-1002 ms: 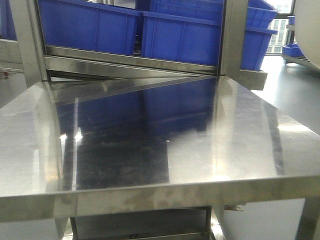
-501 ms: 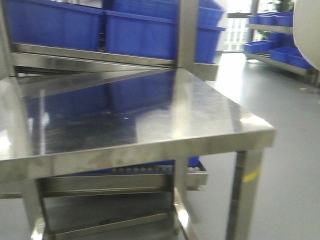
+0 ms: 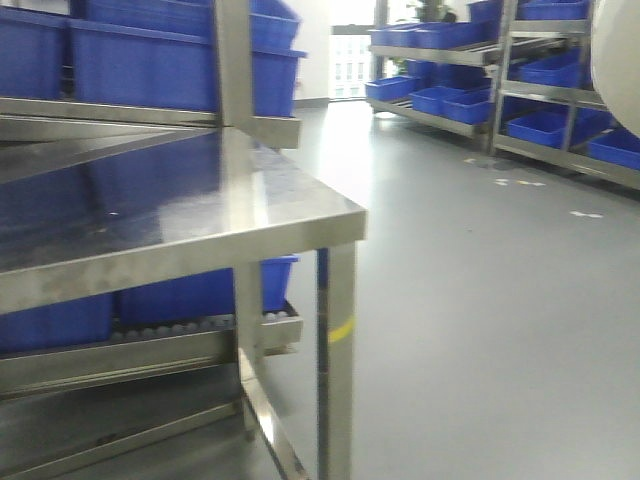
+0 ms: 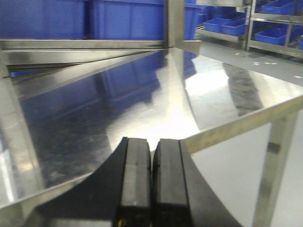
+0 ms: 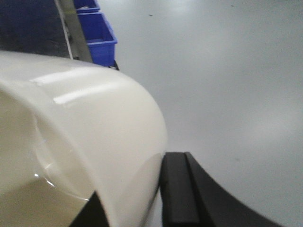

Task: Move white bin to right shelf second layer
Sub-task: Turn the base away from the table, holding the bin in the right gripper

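1. The right gripper point(image 5: 137, 208) pinches the wall of the white bin point(image 5: 85, 123) near its rim. One black finger point(image 5: 177, 189) lies against the outside of the wall, and a dark shape shows on the inner side.
2. The bin hangs in the air, resting on nothing. In the right wrist view grey floor point(image 5: 227, 71) and some blue crates lie beyond it, and in the front view its curved side fills the top right corner.
3. The left gripper point(image 4: 151, 184) has its fingers pressed together with nothing between them. It hovers short of the near edge of the steel table point(image 4: 118, 109).
4. To the left, behind the table, a rack carries blue crates point(image 3: 150, 50). Below the table top, a level of small rollers point(image 3: 180, 328) shows with more crates on it.
5. Far to the right, across open floor, stand other racks point(image 3: 500, 90), also loaded with blue crates.
6. Progress, as I judge it:
   - The pick-up is done and the bin is in carriage, so the task is roughly at its middle.
   - What remains is to bring the bin up to the right shelf, set it on the second layer and let go.
   - I cannot tell from these views which rack level is that layer.
   - The bin is near none of the racks, so the placing has not begun.
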Motion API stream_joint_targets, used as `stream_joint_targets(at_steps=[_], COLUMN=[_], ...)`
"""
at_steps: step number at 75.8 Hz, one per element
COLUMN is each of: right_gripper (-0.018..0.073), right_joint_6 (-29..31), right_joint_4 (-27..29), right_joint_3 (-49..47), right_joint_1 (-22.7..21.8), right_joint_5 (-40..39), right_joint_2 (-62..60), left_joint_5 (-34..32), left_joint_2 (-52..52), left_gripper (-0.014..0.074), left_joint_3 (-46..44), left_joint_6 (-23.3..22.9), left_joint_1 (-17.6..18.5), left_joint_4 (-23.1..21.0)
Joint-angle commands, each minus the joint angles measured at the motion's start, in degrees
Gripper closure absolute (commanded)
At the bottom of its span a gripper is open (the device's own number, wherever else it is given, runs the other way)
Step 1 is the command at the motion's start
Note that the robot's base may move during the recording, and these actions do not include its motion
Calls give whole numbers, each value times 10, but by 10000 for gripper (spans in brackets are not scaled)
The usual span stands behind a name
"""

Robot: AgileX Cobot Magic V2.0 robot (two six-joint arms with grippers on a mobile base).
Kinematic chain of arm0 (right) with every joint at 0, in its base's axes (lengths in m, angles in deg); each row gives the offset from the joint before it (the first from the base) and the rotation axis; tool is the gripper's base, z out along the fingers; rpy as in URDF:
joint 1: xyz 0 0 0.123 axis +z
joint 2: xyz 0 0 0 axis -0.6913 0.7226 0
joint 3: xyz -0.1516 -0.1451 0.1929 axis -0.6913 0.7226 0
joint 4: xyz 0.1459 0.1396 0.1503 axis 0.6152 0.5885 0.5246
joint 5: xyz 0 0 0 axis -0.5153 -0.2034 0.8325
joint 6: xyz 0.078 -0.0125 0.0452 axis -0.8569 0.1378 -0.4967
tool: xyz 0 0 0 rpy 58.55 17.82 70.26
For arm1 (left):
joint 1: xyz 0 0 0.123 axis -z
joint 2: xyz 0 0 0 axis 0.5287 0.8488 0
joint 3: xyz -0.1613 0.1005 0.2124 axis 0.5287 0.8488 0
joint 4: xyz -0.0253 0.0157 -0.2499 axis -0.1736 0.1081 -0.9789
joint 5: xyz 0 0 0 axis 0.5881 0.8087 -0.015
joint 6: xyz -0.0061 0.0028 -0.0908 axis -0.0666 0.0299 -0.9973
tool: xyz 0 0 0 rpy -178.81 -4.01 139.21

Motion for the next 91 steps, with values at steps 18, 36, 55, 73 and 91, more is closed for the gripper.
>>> stream_joint_targets(at_steps=[18, 36, 55, 73, 91], right_gripper=[511, 511, 511, 511, 511], right_joint_6=[2, 2, 2, 2, 2], right_joint_4=[0, 0, 0, 0, 0], right_joint_3=[-17, -17, -17, -17, -17], right_joint_1=[-5, -5, -5, -5, -5], right_joint_5=[-54, -54, -54, -54, -54], right_joint_2=[5, 5, 5, 5, 5], left_joint_5=[-49, -49, -49, -49, -49], left_joint_2=[-8, -8, -8, -8, -8], left_gripper=[512, 512, 512, 512, 512], left_joint_3=[21, 21, 21, 21, 21], left_joint_6=[-2, -2, -2, -2, -2], left_joint_1=[3, 3, 3, 3, 3], left_joint_4=[0, 0, 0, 0, 0])
